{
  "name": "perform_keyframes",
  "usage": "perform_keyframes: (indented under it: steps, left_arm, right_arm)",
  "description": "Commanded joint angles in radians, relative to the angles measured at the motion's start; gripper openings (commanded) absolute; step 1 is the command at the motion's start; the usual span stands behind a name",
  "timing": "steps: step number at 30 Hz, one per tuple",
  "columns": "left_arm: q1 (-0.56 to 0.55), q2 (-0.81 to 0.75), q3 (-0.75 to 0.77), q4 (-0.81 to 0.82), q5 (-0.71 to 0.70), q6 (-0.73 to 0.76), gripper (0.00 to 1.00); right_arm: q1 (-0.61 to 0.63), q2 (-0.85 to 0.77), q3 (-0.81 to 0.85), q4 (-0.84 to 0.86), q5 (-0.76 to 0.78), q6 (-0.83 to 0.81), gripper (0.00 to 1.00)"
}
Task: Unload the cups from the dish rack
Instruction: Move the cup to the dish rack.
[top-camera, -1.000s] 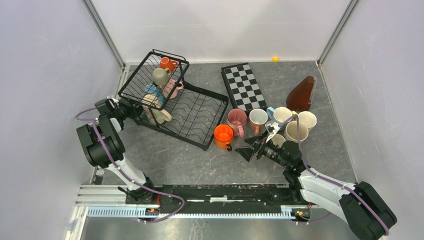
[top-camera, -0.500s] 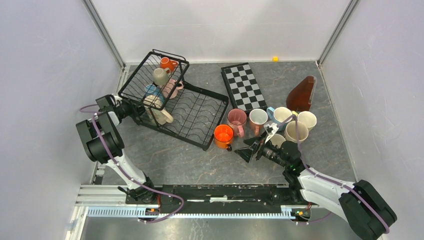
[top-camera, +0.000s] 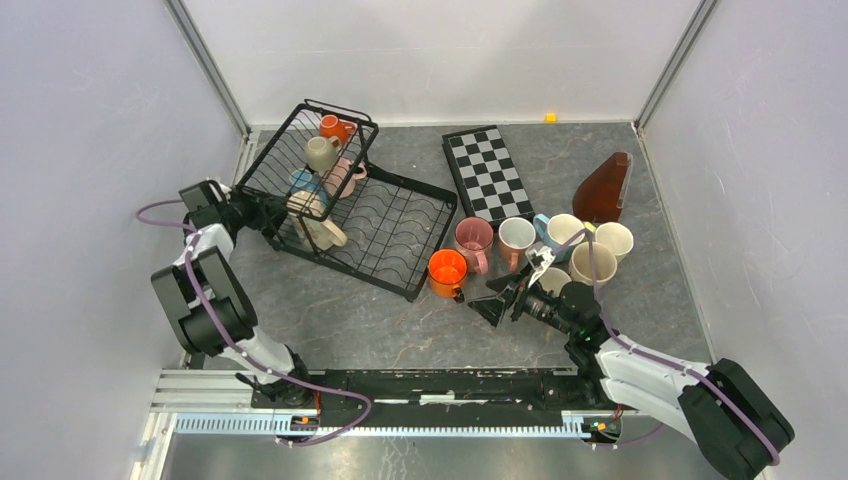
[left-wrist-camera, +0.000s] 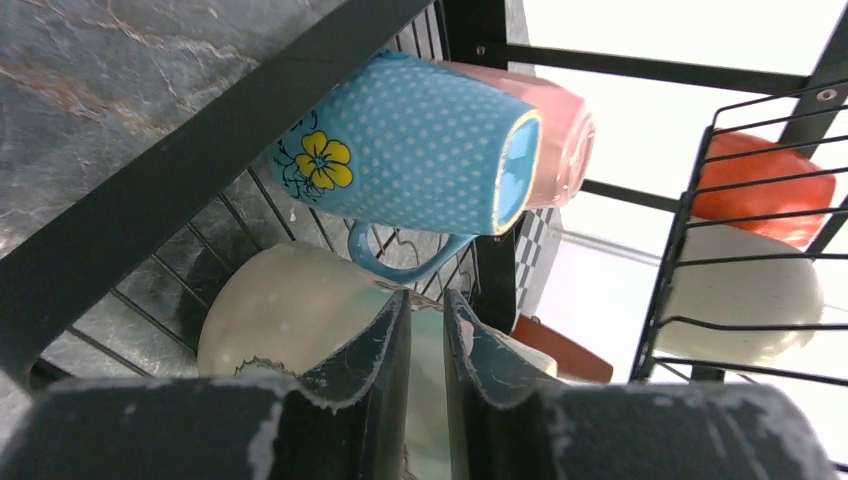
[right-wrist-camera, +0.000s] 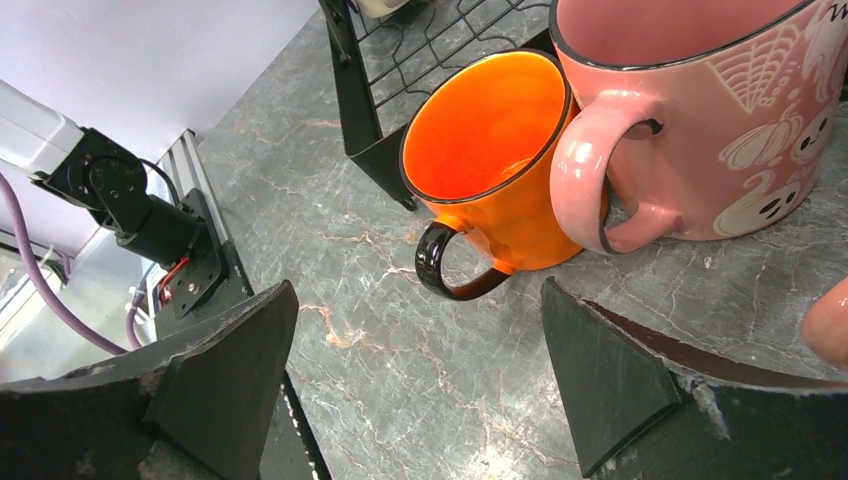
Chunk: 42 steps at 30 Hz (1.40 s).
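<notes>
The left end effector (left-wrist-camera: 425, 305) is inside the tall basket part of the big black wire dish rack (top-camera: 395, 225). Its two fingers are nearly shut with nothing between them, in front of a round cream ceramic mug (left-wrist-camera: 280, 320) lying low in the basket. A light blue dotted mug with a yellow flower (left-wrist-camera: 420, 150) sits just above, and its handle hangs close. I think the best way is to grip the cream mug first, lift slowly, and steer clear of that handle and the black bars. The right end effector (right-wrist-camera: 415, 390) is wide open and holds nothing, near a shiny orange mug (right-wrist-camera: 490, 170).
</notes>
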Motion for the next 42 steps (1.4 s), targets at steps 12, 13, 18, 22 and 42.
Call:
perform_keyframes:
  steps: [12, 13, 18, 22, 42]
  left_arm:
    - [0.061, -0.382, -0.1, -0.256, -0.444, -0.001, 0.34]
    - [0.061, -0.405, -0.099, -0.292, -0.477, 0.012, 0.35]
    - [0.062, -0.551, -0.132, -0.414, -0.609, 0.042, 0.37]
    - [0.047, -0.687, -0.182, -0.476, -0.632, 0.049, 0.38]
    - [-0.272, -1.001, -0.102, -0.869, -0.67, 0.225, 0.66]
  right_arm:
    - [0.033, -0.046, 0.266, -0.33, 0.105, -0.246, 0.98]
    - [0.036, -0.039, 0.285, -0.338, 0.107, -0.257, 0.98]
    - [0.065, 0.03, 0.386, -0.344, 0.12, -0.308, 0.98]
    - [0.117, 0.131, 0.495, -0.349, 0.153, -0.381, 0.98]
    - [0.273, 0.814, 0.984, -0.081, 0.097, -0.616, 0.95]
